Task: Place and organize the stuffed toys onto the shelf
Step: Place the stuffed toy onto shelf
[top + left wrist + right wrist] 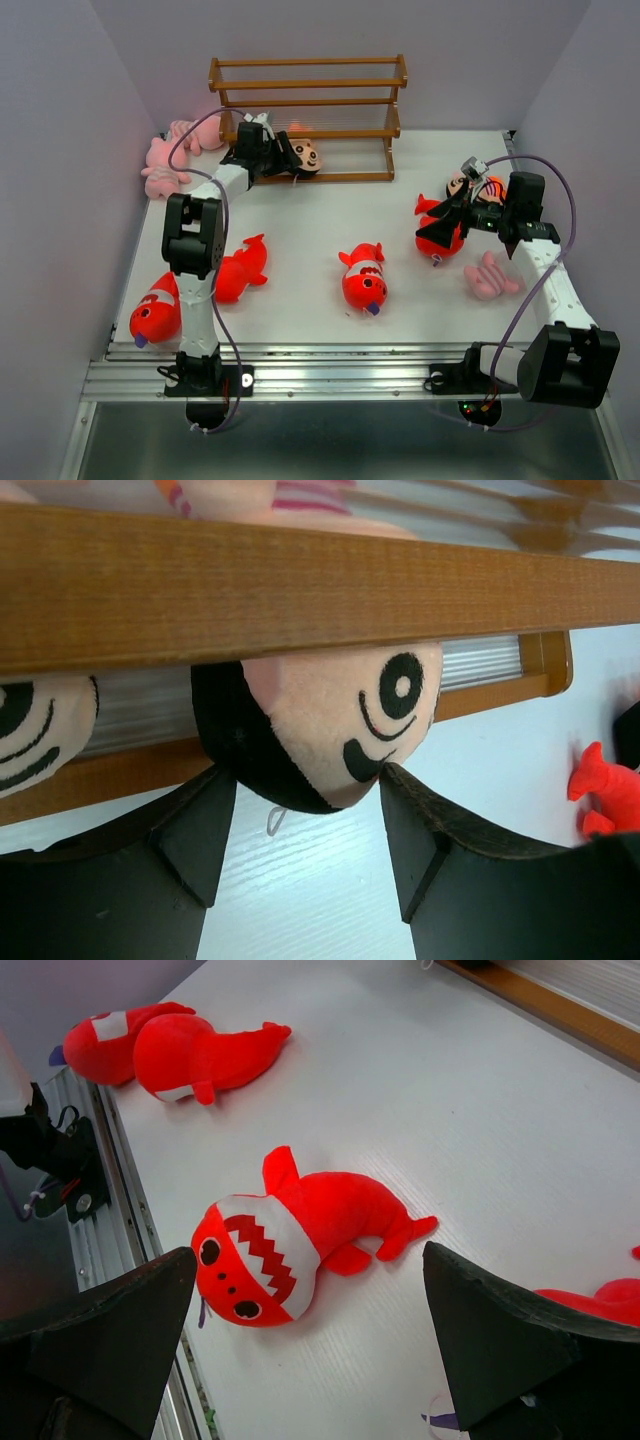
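Two dolls show under the front rail (300, 590) of the shelf (305, 85), which stands at the far edge of the worktop (320, 220). The boy doll (330, 715) sits on the bottom tier near the shelf's middle, with its neighbour doll (35, 730) just beside it. Left gripper (305, 780) straddles the boy doll's head, jaws partly apart, one finger by each cheek. Touching or a hair off, I can't call it. Release looks like the step here. To do it cleanly, spread wider first. Then back straight out toward the near edge, low and level, clear of the rail above and the little loop at the top of the head, so the doll doesn't tip out. Right gripper (310, 1255) hangs wide and empty over the worktop's right side, a red fish (290, 1235) in its sights by the middle of the near edge.
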You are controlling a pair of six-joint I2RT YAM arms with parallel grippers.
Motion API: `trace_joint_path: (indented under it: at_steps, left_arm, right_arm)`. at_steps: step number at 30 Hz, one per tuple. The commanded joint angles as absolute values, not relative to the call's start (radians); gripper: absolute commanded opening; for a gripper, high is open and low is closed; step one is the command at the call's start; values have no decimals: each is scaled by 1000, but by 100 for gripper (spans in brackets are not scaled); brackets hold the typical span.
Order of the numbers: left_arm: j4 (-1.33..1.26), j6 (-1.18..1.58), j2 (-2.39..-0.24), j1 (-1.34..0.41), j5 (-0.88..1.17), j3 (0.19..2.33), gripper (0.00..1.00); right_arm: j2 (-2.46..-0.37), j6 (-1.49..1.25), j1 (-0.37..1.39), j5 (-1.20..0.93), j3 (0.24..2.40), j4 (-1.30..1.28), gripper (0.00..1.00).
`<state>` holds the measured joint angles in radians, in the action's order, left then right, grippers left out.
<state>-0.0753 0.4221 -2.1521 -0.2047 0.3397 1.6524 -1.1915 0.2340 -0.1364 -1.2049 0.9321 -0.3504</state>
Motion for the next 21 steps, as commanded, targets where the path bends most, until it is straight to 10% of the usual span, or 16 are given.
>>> trace_joint_path:
  at_steps: [1,21]
  left_arm:
    - [-113,403,-2033,-192,351,1620,71]
    - [-135,356,-1803,-175,388,1405,84]
  right_arm:
    - [-1192,253,-137,-1220,922,-318,100]
    - [-1193,261,-137,-1218,920,-319,100]
